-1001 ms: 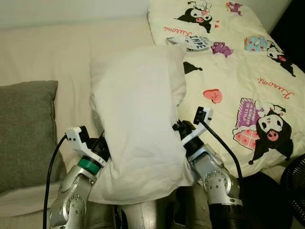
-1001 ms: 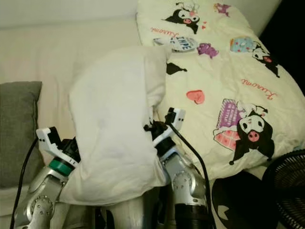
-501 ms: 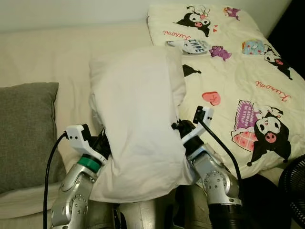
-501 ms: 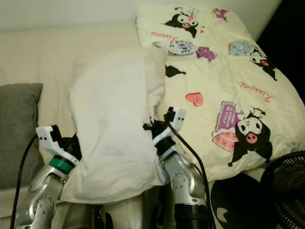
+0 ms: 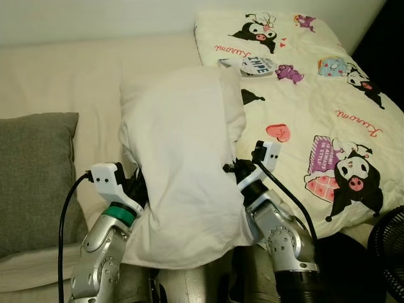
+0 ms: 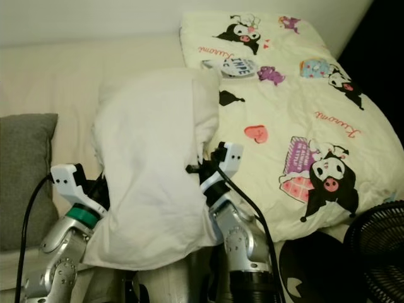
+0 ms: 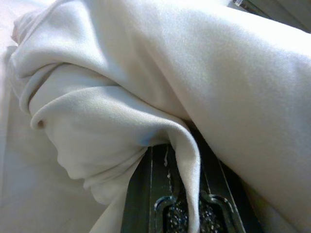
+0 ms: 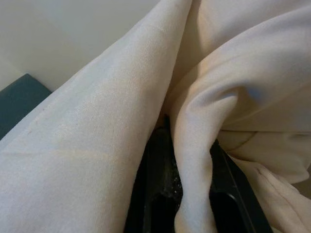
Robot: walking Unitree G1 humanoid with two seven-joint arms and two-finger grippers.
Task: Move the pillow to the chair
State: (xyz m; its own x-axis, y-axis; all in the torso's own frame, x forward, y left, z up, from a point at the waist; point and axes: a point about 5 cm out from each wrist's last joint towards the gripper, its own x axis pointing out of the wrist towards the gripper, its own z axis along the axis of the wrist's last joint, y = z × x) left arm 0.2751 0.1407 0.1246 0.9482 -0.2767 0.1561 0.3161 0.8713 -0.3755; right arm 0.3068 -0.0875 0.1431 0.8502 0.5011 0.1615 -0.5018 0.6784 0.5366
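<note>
Your left gripper (image 7: 182,194) has its two black fingers (image 7: 146,194) pressed onto a fold of the white pillow (image 5: 183,164); the cloth runs down between them. Your right gripper (image 8: 187,179) pinches another fold in the same way, with fabric bunched between its fingers (image 8: 155,174).

From the head camera you see the pillow held up between your two silver arms, the left arm (image 5: 104,246) at its left edge and the right arm (image 5: 278,233) at its right edge. The pillow's long axis runs away from you: its near end hangs down over your lower body, and its far end points toward the back of the bed (image 5: 57,69).

To the left of the pillow, a grey cushion (image 5: 35,177) lies on the cream sheet. To the right, a pale quilt (image 5: 315,101) printed with cartoon figures covers the bed. A dark round fan (image 5: 388,249) sits at the lower right, just beside the quilt's edge.
</note>
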